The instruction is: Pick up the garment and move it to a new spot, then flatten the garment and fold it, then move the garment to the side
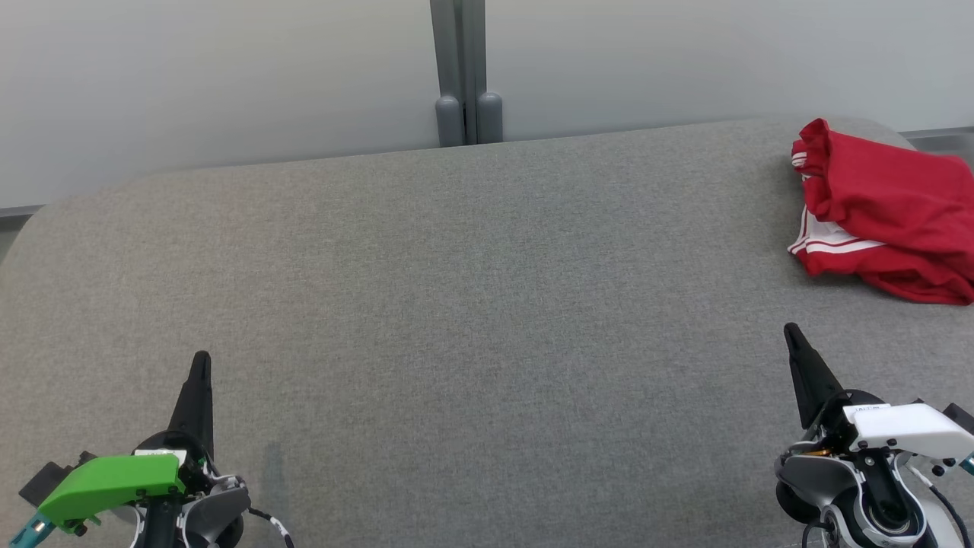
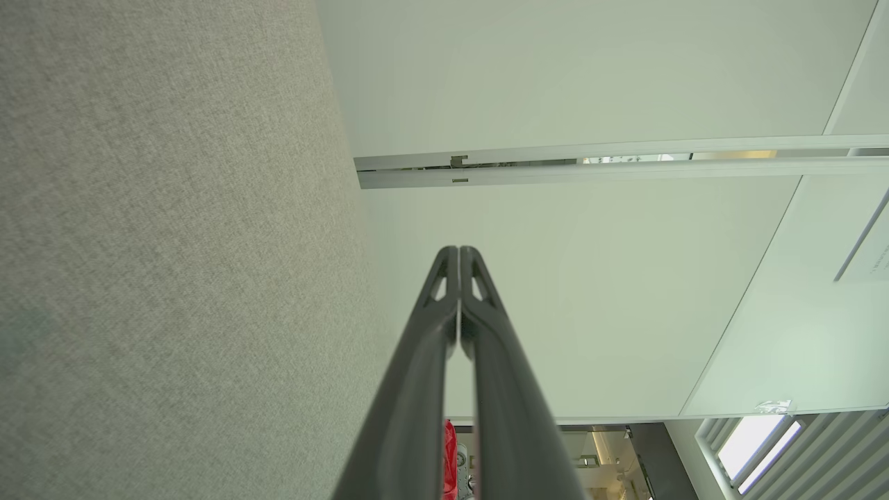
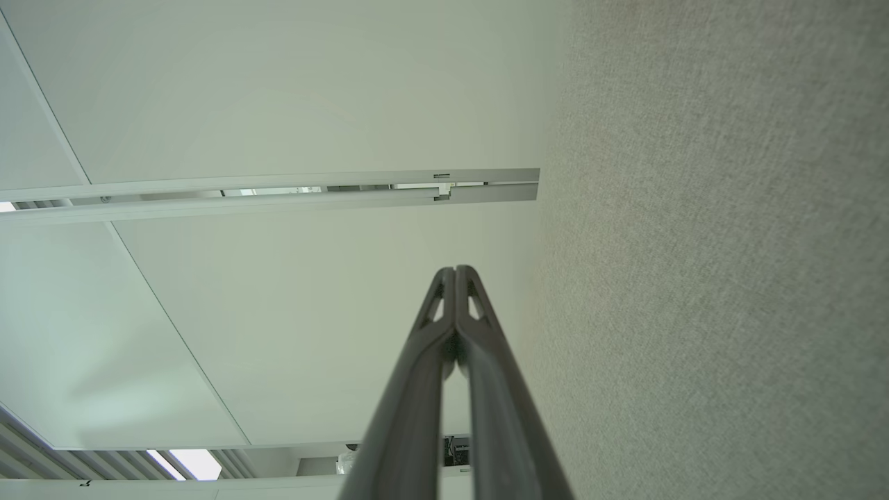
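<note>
Red garment (image 1: pixel 890 213) lies folded at the far right corner of the grey tabletop (image 1: pixel 472 289), with left pincer (image 1: pixel 201 359) and right pincer (image 1: pixel 793 332) both closed on nothing by the near edge, so both should stay shut and still.

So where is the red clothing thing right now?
In the head view, the red garment lies folded at the far right corner of the grey surface. It is just beyond the right gripper, which is not touching it.
</note>
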